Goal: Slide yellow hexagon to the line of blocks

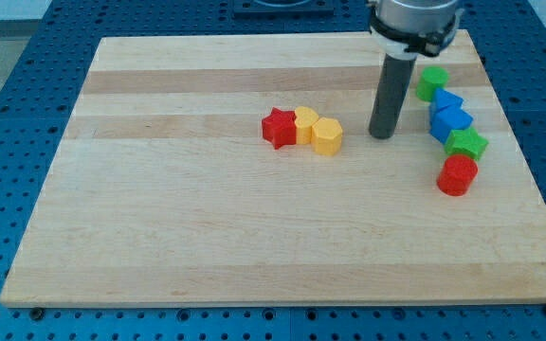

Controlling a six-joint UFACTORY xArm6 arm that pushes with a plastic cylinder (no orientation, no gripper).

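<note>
Yellow hexagon [327,136] just left of tip [381,135].

- The dark rod hangs straight down from the silver wrist at the view's top right.
- My tip [381,135] rests on the board.

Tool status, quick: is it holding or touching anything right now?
My tip: a bare rod with no jaws, holding nothing. It sits apart from the yellow hexagon, on the hexagon's right in the view, left of the block line.
</note>
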